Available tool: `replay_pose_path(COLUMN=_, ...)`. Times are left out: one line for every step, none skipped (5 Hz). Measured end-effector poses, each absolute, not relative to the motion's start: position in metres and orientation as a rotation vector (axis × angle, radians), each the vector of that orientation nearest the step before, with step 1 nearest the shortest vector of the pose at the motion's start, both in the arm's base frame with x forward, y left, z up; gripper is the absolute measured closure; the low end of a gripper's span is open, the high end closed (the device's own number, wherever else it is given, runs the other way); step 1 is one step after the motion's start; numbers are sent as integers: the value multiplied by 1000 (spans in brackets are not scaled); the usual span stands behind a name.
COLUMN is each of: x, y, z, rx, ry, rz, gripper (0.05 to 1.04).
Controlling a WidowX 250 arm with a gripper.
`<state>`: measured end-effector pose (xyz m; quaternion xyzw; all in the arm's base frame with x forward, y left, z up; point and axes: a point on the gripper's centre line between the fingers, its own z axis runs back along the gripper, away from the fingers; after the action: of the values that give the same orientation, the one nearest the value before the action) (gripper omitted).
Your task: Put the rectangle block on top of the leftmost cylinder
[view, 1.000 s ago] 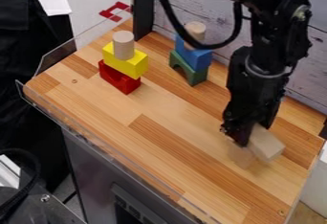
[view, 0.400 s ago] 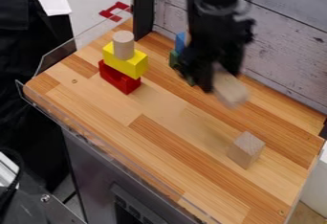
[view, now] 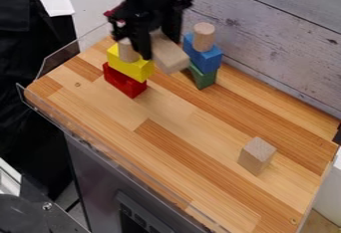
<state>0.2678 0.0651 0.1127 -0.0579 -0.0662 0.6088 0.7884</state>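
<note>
— Where do you have the rectangle block (view: 171,58) now?

— It's in your grip. Your gripper (view: 157,42) hangs over the upper left part of the desk (view: 166,145), and its jaws are pinching the block. You're holding it off the desktop, just right of the leftmost cylinder (view: 126,52) in the view, not on top of it.

— And what do your stacks look like?

— Near the desk's upper-left edge, you have that pale cylinder upright on a yellow block (view: 133,68), with a red block (view: 124,82) underneath. Near the wall-side edge, you have another upright pale cylinder (view: 204,36) on a blue block (view: 205,58), and that sits on a green block (view: 203,77). A low clear guard (view: 61,58) lines the upper-left edge for you.

— How does the block in your grip look?

— Plain, pale, unpainted wood, longer than it is wide, with straight sides and squared corners. You've got it aslant, one end sloping down and right from the jaws, and the upper end partly hidden behind them. You also have a smaller plain wooden block (view: 256,156) on the desk, toward its right corner.
</note>
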Motion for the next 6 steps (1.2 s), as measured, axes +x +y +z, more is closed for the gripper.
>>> replay_pose_path(x=265, y=87, z=119, rx=-124, ry=-155, rz=1347, gripper=524)
replay_pose_path(x=264, y=102, z=127, rx=-123, ry=-166, rz=1375, gripper=524)
replay_pose_path(x=263, y=115, z=128, rx=-134, ry=-167, rz=1397, gripper=524)
replay_pose_path(x=267, y=117, z=119, rx=-145, ry=-136, rz=1404, gripper=524)
replay_pose_path(x=270, y=115, z=106, rx=-150, ry=-95, rz=1410, gripper=524)
replay_pose_path(x=278, y=113, z=101, rx=-175, ry=-87, rz=1399, gripper=524)
